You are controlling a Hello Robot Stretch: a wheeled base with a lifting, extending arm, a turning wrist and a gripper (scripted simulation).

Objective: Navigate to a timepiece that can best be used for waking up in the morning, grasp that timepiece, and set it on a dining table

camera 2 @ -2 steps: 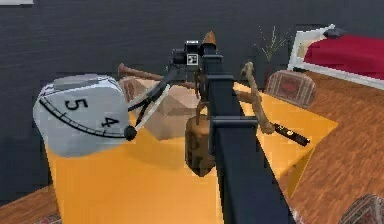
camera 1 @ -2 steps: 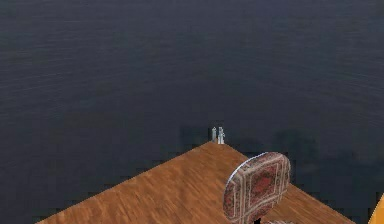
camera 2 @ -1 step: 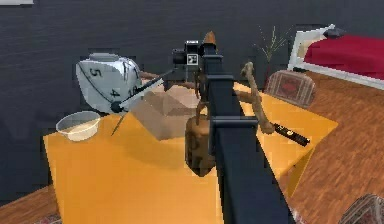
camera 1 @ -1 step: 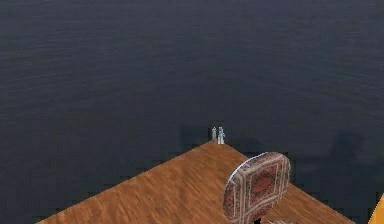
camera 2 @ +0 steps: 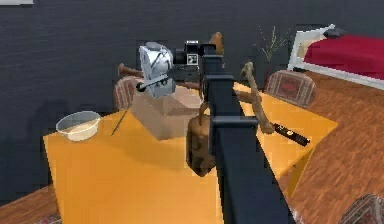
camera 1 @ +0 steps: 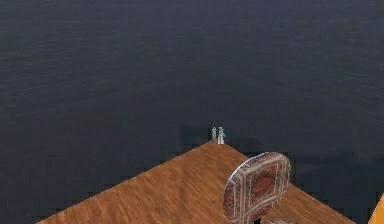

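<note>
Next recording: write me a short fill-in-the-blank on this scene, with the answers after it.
The bowl on the yellow table is ___ in colour. The bed at the arm side view's right has a ___ cover. The cardboard box stands on the ___. In the forward view, a chair stands on a ___ floor.
Missing words: white; red; table; wooden.

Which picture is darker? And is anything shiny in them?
Forward view: the darker one, mostly dark wall, with the wood at the bottom as its one warm, lit patch. Arm side view: brighter, with the yellow table well lit, the silvery thing catching pale glints, and the arm almost black against them.
</note>
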